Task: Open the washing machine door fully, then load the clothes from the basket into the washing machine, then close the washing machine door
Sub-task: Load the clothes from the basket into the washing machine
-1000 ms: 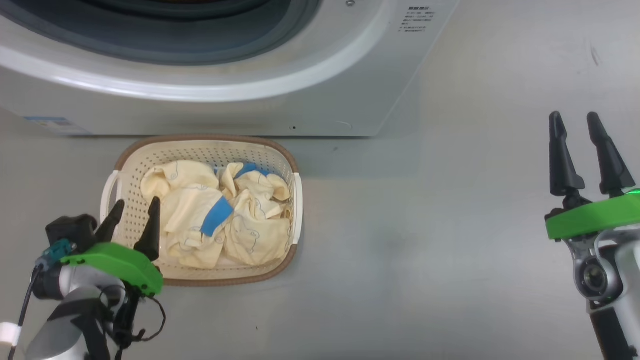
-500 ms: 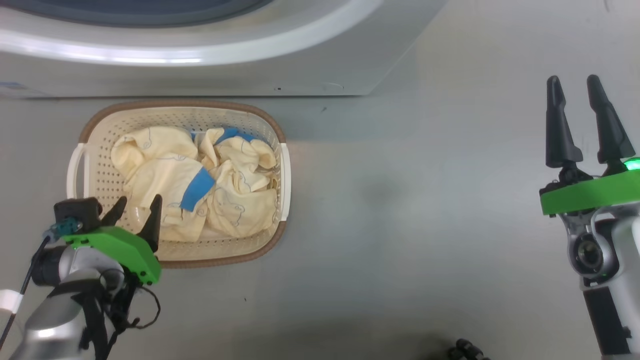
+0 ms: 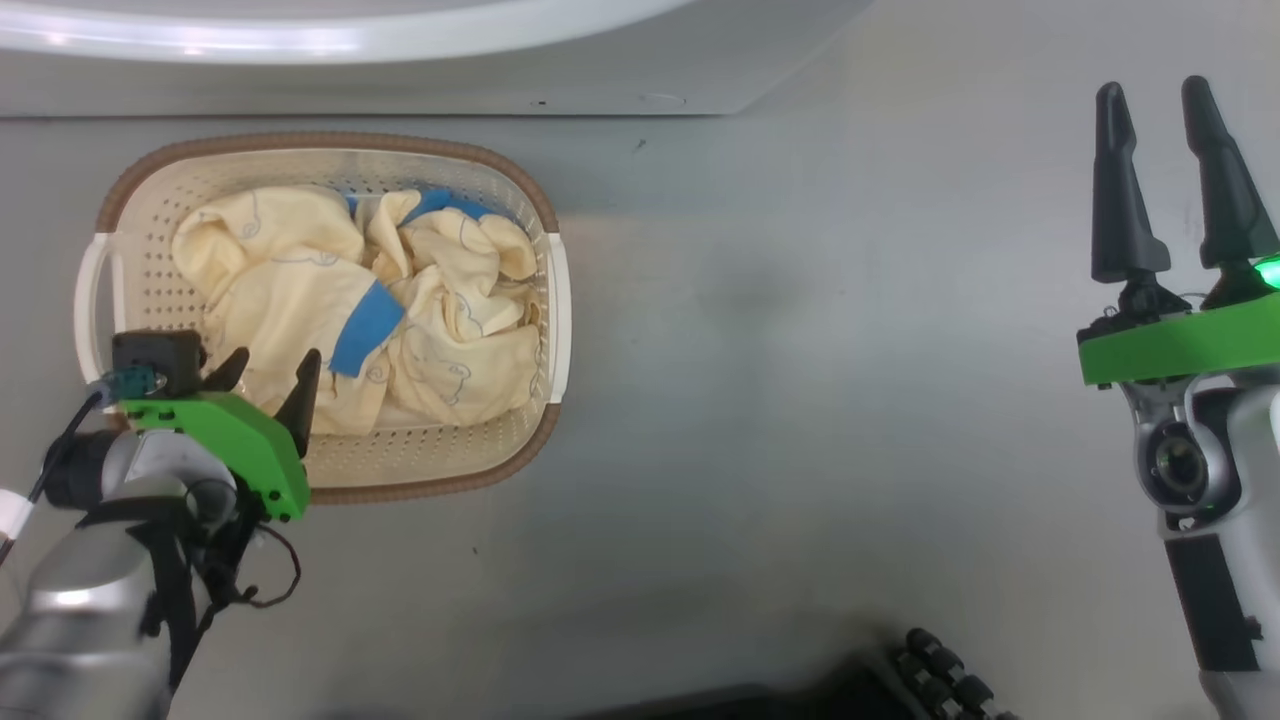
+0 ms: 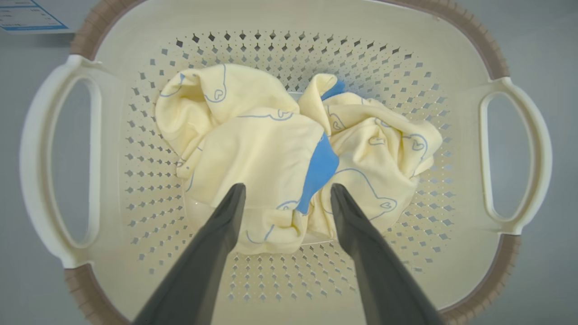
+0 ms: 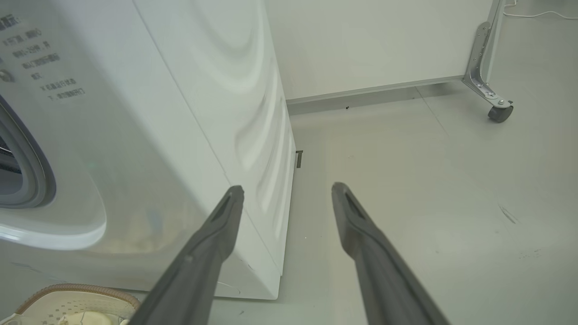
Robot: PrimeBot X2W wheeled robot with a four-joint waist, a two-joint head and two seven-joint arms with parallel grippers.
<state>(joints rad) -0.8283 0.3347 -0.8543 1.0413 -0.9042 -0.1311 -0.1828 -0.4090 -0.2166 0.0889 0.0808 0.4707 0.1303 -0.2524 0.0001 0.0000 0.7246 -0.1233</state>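
Observation:
The cream basket (image 3: 545,300) (image 4: 515,158) stands on the floor just in front of the white washing machine (image 3: 400,70) (image 5: 158,135). Crumpled pale yellow clothes (image 3: 300,300) (image 4: 253,144) with blue patches lie in it. My left gripper (image 3: 268,368) (image 4: 286,192) hangs open over the basket's near left part, its fingertips just above the fabric and holding nothing. Far to the right, my right gripper (image 3: 1155,95) (image 5: 286,189) stands open and empty above bare floor, beside the machine's corner. The grey drum gasket (image 5: 27,171) shows at the right wrist view's left edge. The washing machine door is out of view.
Grey floor (image 3: 800,400) stretches between the basket and my right arm. A dark ribbed part (image 3: 945,680) of the robot's base shows at the bottom edge. A white panel on a caster (image 5: 499,113) stands behind the machine's right side.
The head camera has tilted down, so basket and machine sit higher in view. My left gripper has come lower over the clothes. Both grippers stay open.

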